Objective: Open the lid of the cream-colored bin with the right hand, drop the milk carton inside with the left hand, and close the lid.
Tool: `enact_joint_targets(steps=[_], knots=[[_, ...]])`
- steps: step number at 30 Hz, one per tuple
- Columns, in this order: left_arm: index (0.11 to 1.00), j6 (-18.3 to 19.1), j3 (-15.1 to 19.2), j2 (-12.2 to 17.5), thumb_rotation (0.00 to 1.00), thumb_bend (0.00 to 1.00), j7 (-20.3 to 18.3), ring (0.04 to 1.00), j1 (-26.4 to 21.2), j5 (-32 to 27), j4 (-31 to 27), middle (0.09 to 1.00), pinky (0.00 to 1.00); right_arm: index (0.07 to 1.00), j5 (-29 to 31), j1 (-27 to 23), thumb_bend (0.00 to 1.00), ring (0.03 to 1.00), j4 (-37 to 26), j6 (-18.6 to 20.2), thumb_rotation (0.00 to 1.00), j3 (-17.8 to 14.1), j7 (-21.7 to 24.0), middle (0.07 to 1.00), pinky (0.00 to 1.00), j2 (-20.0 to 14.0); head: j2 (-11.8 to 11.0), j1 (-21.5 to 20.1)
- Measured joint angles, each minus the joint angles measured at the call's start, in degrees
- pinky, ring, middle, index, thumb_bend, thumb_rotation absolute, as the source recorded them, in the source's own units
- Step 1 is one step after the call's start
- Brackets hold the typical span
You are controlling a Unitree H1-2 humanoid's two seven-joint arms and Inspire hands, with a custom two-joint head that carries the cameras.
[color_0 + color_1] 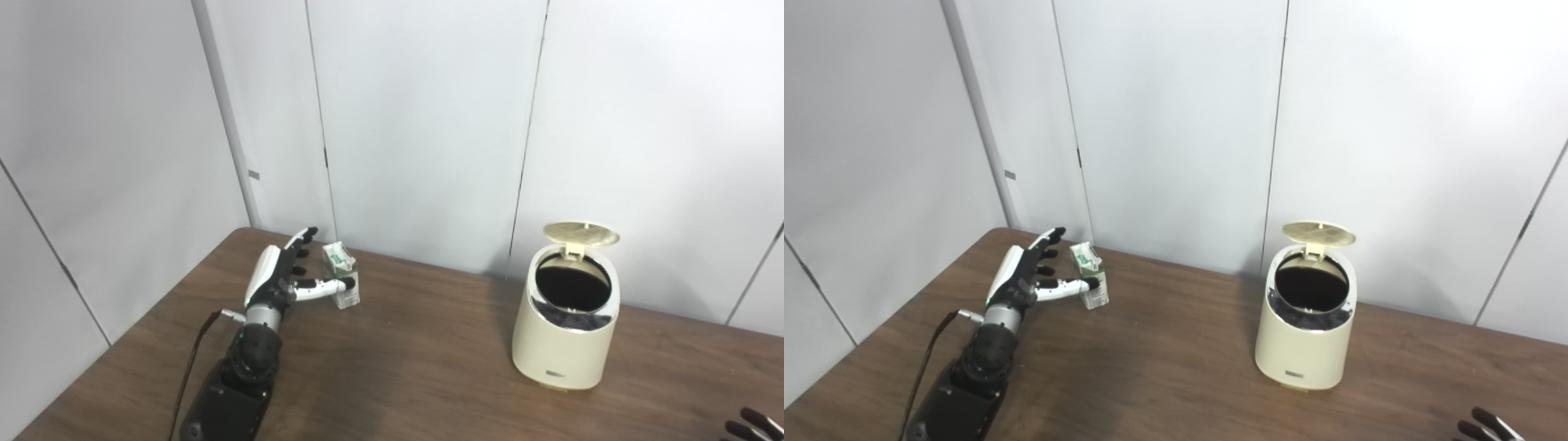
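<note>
Left hand (278, 272) spread wide, holding nothing, thumb in front of the milk carton (342, 274) just beyond its fingers. Carton stands upright on bench (392, 367), long axis vertical. Bin (566, 318) w/ lid (580, 233) up sits well apart; right hand (750, 424) barely in view, can't tell its state.

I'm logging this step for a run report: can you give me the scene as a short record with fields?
bin: cream-colored, upright on table
lid: open, hinged up at the back
milk carton: standing on the table, far left of the bin
left hand: open, fingers spread around the carton, not yet closed
right hand: only fingertips show at the bottom right corner, state unclear
</note>
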Motion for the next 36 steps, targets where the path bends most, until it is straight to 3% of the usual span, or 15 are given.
enact_joint_targets(steps=[4,10,24,36], knots=[[0.970,2.43,-2.09,1.81,0.33,0.96,-3.31,0.918,-1.56,0.07,0.06,0.958,0.81,0.788,0.05,0.30,0.95,0.711,-0.49,0.46,0.92,0.03,0.03,0.757,0.53,-0.01,0.17,-0.18],[0.972,3.31,-4.83,3.92,0.32,1.00,-4.71,0.904,-3.97,2.25,2.65,0.957,0.78,0.787,-0.39,0.40,0.95,0.706,-0.77,0.82,0.92,0.11,0.01,0.752,0.52,-0.02,0.26,-0.44],[0.936,5.72,-6.43,5.03,0.25,0.95,-4.91,0.852,-6.41,4.04,5.75,0.911,0.73,0.795,-0.39,0.48,0.98,0.718,-0.80,0.79,0.92,0.16,0.00,0.759,0.54,-0.01,0.70,-1.41],[0.872,7.21,-6.73,5.64,0.23,0.90,-6.05,0.745,-6.89,3.33,5.85,0.829,0.62,0.861,-2.25,1.37,0.92,0.787,-1.90,0.05,0.95,1.12,0.01,0.815,0.62,-0.08,1.23,-2.29]])
